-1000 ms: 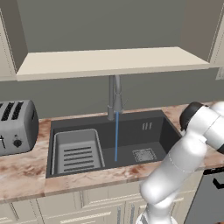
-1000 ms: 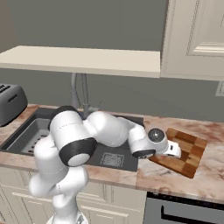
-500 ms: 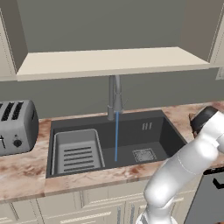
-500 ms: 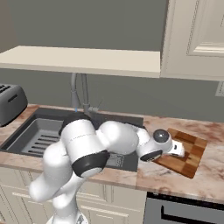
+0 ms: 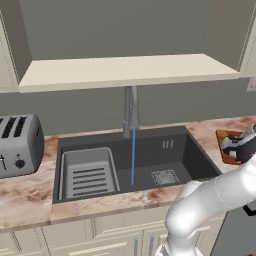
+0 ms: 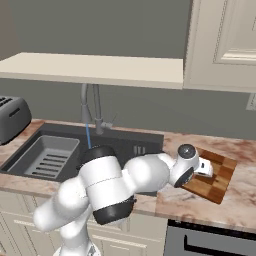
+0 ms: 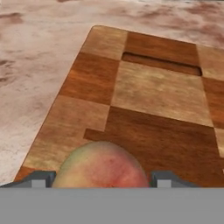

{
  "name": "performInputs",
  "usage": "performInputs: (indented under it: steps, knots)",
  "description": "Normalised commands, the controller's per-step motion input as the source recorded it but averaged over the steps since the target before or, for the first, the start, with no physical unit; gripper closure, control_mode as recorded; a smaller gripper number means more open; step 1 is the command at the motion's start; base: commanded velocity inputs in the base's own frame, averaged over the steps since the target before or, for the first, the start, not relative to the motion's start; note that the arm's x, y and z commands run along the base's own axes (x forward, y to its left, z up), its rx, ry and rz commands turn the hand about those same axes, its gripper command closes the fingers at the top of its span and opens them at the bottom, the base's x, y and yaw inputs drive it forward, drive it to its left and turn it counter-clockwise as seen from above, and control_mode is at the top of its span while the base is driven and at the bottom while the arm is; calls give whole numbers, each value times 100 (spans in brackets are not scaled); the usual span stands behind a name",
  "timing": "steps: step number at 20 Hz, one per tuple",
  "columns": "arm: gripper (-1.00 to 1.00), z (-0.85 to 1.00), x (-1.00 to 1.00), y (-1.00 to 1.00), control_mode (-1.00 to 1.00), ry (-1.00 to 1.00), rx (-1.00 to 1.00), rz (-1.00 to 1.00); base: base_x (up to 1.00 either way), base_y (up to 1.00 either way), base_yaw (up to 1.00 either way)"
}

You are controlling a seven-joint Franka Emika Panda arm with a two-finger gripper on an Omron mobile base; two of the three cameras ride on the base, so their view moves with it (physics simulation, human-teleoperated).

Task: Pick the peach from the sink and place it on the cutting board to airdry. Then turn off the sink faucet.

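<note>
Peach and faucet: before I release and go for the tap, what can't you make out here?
- Peach: hand view's bottom edge cuts off its underside, so contact with the cutting board is unclear.
- Gripper: just the fingertips show beside the fruit; grip pressure unreadable.
- Faucet: its lever is too small in the left base view to read; water runs.
- Board's right part: cut off in the left base view.
</note>
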Motion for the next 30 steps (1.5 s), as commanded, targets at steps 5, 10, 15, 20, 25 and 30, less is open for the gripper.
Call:
performInputs:
  steps: [5,10,15,20,25,30]
  knots:
    - [-100,12,0,0,-100,-7,0,6,0,0,0]
    - [-100,36,0,0,-100,-13,0,7,0,0,0]
    - [-100,54,-1,1,-100,-12,0,6,0,0,0]
    - [-100,61,-18,23,-100,-9,0,11,0,0,0]
    - [-100,36,-34,43,-100,-5,-4,22,0,0,0]
    - [-100,4,-61,84,-100,-23,-22,16,0,0,0]
